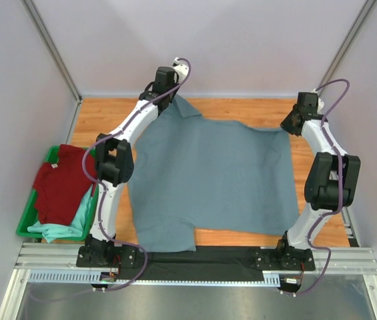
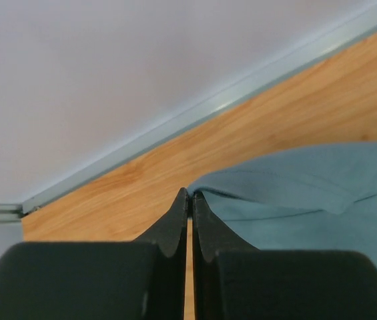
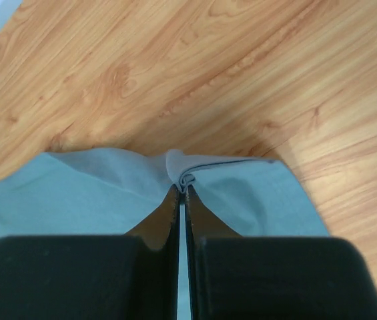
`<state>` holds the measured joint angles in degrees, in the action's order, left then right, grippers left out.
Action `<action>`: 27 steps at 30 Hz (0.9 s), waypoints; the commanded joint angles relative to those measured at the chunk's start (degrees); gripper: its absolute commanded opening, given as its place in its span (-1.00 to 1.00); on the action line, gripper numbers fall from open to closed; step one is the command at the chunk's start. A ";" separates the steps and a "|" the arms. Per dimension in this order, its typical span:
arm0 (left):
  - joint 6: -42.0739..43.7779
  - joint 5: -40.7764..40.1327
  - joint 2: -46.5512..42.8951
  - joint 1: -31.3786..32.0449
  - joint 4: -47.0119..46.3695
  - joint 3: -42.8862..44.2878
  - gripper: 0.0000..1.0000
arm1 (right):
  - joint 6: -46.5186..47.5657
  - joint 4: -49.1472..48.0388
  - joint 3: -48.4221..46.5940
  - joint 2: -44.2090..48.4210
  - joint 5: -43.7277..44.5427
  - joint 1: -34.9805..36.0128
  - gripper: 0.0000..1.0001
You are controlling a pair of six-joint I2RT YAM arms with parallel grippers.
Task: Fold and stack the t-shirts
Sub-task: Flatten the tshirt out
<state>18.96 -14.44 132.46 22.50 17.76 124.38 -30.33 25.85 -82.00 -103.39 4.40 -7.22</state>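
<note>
The large slate grey-blue t-shirt (image 1: pixel 211 180) lies spread across the wooden table. My left gripper (image 1: pixel 173 95) is at its far left corner, jaws shut on the shirt's edge (image 2: pixel 205 185). My right gripper (image 1: pixel 291 124) is at its far right corner, jaws shut on a bunched fold of the hem (image 3: pixel 183 175). The dark red t-shirt (image 1: pixel 61 181) with a white neck label lies in the bin at the left, on top of the mint-green t-shirt (image 1: pixel 68 227).
The green plastic bin (image 1: pixel 23 223) sits at the table's left edge. Bare wood (image 1: pixel 241 107) shows along the back. A metal rail (image 2: pixel 175 127) borders the table at the wall. The arm bases stand on a frame at the near edge.
</note>
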 commanded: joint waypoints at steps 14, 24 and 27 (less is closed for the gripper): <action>-2.26 7.75 -39.90 -0.18 0.86 2.80 -1.00 | 4.48 10.18 -10.03 29.98 -2.20 -0.33 -1.00; -8.14 19.87 -65.02 -0.18 7.90 2.89 -1.00 | 4.66 16.42 -11.33 54.24 -7.39 -0.33 -1.00; -10.25 23.47 -70.04 -0.18 7.21 3.50 -1.00 | 3.87 18.97 -15.38 57.33 -8.88 -0.33 -1.00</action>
<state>12.40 3.11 65.01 22.41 24.62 126.98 -27.07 41.56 -94.39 -47.64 -2.87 -7.55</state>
